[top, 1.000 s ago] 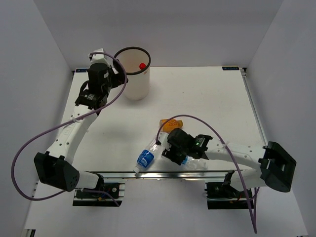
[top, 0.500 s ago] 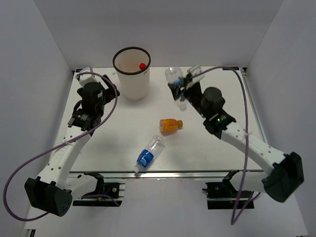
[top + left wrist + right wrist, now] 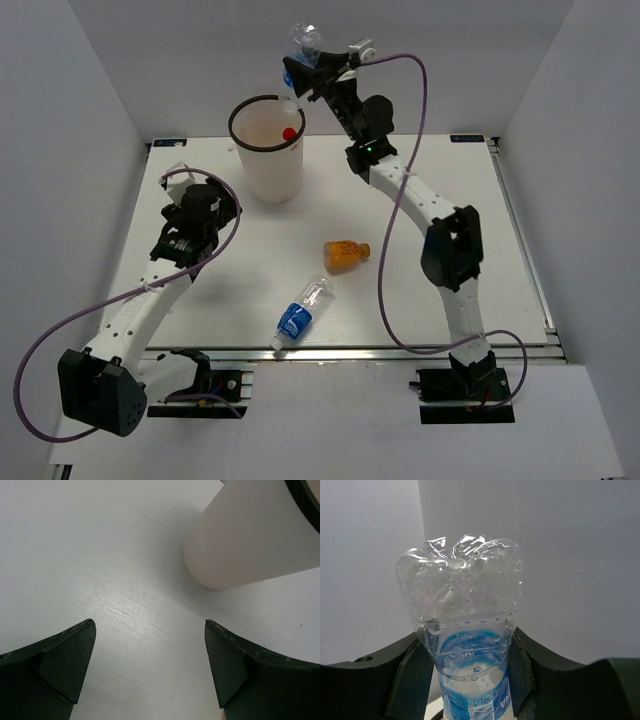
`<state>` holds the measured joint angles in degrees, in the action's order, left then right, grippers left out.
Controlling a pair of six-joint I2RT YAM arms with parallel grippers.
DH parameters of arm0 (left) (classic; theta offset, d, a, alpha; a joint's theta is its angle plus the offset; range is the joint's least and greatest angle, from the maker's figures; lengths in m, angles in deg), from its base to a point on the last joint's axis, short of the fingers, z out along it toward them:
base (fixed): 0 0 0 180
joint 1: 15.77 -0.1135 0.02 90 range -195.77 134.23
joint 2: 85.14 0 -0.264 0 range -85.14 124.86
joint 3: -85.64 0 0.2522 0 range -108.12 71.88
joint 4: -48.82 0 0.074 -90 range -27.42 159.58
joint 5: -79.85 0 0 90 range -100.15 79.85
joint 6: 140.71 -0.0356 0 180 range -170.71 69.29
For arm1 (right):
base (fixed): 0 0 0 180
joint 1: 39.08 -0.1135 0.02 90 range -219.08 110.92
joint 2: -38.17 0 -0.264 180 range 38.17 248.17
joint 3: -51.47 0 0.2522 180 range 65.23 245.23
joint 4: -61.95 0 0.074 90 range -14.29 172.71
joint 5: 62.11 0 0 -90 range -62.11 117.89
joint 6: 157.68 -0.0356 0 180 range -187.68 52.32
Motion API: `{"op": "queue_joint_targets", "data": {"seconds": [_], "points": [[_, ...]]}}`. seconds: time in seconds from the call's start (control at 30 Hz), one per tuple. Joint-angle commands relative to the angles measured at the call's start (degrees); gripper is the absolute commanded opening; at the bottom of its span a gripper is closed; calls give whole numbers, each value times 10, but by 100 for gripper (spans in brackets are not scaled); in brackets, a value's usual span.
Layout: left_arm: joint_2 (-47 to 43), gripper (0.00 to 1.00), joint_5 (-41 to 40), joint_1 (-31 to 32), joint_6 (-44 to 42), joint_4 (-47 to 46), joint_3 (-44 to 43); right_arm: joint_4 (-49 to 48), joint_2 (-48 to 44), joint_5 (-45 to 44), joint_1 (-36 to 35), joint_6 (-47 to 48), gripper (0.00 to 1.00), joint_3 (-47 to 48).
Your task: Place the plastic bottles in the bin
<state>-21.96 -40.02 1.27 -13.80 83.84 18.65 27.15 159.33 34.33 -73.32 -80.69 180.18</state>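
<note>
My right gripper [image 3: 305,70] is shut on a clear blue-label bottle [image 3: 300,55], held upside down, base up, above the far right rim of the white bin [image 3: 268,175]. In the right wrist view the bottle [image 3: 467,630] fills the gap between the black fingers [image 3: 410,680]. A red cap [image 3: 289,133] shows inside the bin. On the table lie an orange bottle [image 3: 346,254] and another blue-label bottle [image 3: 300,314]. My left gripper [image 3: 178,190] stands open, well above the table left of the bin [image 3: 255,535], its fingers [image 3: 60,665] holding nothing.
The table's near edge [image 3: 330,349] runs close to the lying blue-label bottle. White enclosure walls [image 3: 60,120] rise on the left, right and back. Purple cables [image 3: 400,200] loop from both arms.
The right arm has swung from the near table edge up and back with the blue-label bottle to above the bin. The left arm has drawn back and down, away from the bin.
</note>
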Motion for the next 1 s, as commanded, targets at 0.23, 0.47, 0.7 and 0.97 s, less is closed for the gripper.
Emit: {"op": "queue_joint_targets", "data": {"seconds": [0.23, 0.47, 0.7, 0.97], "points": [[7, 98, 35, -2, 4, -25, 25, -141, 207, -14, -3, -86, 38, 202], [16, 98, 58, -1, 4, -24, 34, -138, 239, 23, -17, -72, 44, 213], [12, 98, 72, -1, 4, -24, 43, -109, 232, 52, -31, -35, 89, 197], [20, 98, 137, -1, -24, -52, 45, -95, 187, 75, -31, -13, 89, 138]]}}
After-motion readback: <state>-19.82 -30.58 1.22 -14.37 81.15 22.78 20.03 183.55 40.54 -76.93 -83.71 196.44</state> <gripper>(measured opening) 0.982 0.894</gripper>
